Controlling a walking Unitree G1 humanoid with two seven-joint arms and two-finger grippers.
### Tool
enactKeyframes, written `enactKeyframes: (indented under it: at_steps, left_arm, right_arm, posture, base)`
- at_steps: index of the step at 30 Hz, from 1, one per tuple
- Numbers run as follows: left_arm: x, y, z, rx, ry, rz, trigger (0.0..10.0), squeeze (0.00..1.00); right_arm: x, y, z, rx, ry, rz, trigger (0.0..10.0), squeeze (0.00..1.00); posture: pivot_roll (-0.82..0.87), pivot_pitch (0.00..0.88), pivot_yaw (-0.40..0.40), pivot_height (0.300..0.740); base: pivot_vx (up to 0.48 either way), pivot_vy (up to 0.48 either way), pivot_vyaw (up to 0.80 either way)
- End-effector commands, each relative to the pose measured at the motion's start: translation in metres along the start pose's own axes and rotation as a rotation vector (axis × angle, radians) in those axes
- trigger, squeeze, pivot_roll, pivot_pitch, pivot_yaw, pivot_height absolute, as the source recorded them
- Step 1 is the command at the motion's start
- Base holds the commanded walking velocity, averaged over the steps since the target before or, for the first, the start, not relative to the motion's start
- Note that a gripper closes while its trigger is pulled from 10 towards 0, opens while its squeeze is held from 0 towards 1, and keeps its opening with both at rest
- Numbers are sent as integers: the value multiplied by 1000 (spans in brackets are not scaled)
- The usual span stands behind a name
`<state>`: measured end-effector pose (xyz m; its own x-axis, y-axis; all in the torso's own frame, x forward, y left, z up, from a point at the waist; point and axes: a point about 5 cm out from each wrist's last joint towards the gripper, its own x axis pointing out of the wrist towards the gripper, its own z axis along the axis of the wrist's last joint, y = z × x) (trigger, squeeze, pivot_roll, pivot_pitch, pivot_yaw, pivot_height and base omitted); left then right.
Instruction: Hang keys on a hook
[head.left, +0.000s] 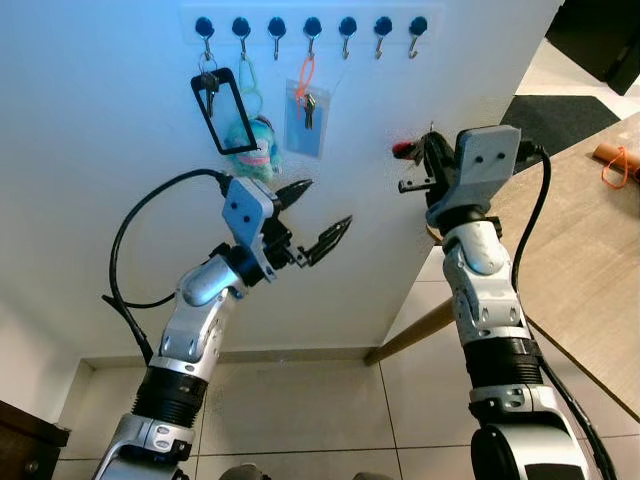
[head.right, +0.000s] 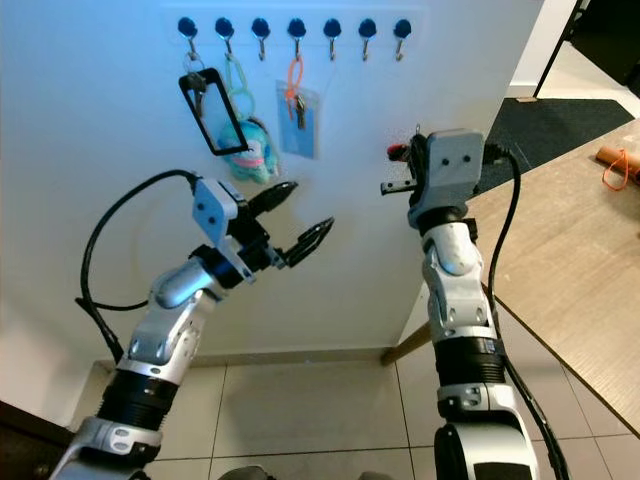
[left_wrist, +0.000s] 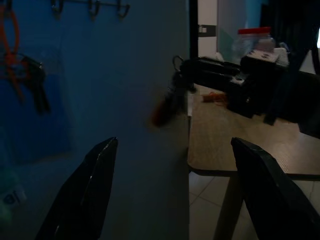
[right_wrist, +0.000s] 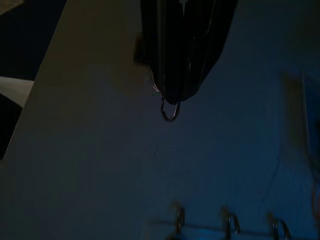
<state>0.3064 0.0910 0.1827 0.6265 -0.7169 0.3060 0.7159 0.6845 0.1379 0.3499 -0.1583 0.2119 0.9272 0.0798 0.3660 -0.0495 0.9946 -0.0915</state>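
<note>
Metal key ring in right end effector.

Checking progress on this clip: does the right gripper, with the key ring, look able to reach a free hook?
Probably yes. The right gripper holds the key ring near the wall, below the empty hooks; nothing lies between them.

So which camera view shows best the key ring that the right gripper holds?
The right wrist view: the key ring hangs just below the shut fingertips of the right gripper, with the hooks on the wall ahead. In the eye views only the ring's small, thin tip shows, just above the gripper's fingertips; a red tag shows beside it.
</note>
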Motion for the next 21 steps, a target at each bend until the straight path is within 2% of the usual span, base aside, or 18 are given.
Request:
enactKeyframes:
  at_steps: [1, 6, 12, 21]
  left_arm:
    - [3, 0, 0, 5, 6, 12, 10000, 0]
    - [1, 1, -2, 4, 34, 22, 10000, 0]
    - [-2, 1, -7, 14, 63, 38, 10000, 0]
    - [7, 2, 3, 24, 24, 41, 10000, 0]
  right_arm:
    - [0, -1, 0, -9, 5, -2, 10000, 0]
    - [2, -3, 1, -17, 18, -1, 10000, 0]
    - [-5, -1, -7, -17, 49, 8, 10000, 0]
    - [5, -9, 14, -78, -26, -14, 10000, 0]
  posture:
    - [55, 60, -17, 740]
    - [57, 64, -17, 740]
    - [58, 64, -15, 740]
    - [55, 65, -12, 740]
  base:
    - [0, 0, 0]
    - [0, 0, 0]
    - [0, 0, 0]
    - [0, 0, 0]
